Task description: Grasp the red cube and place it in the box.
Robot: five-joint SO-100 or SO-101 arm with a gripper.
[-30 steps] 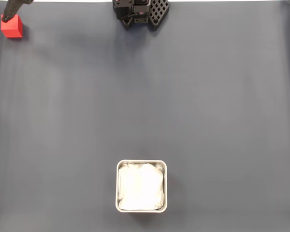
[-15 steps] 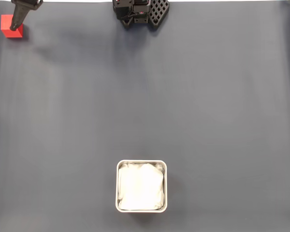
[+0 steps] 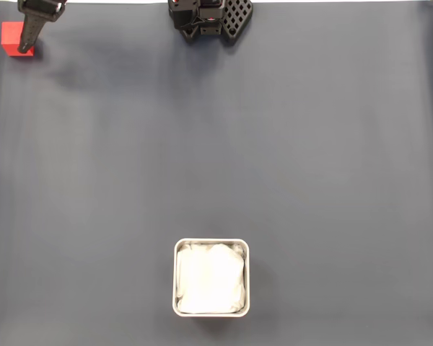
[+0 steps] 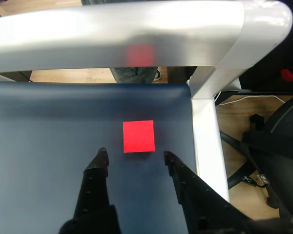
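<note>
Pincer [image 4: 134, 156] spread wide, holding nothing; I read this as the approach, grasp not yet made. The red cube [image 4: 139, 136] sits on the dark mat just ahead of the fingertips, centred on the gap, apart from both. Next I'd push forward and down so the fingers flank it, then close. The box [image 3: 211, 277] waits well apart, at the mat's opposite edge.
</note>
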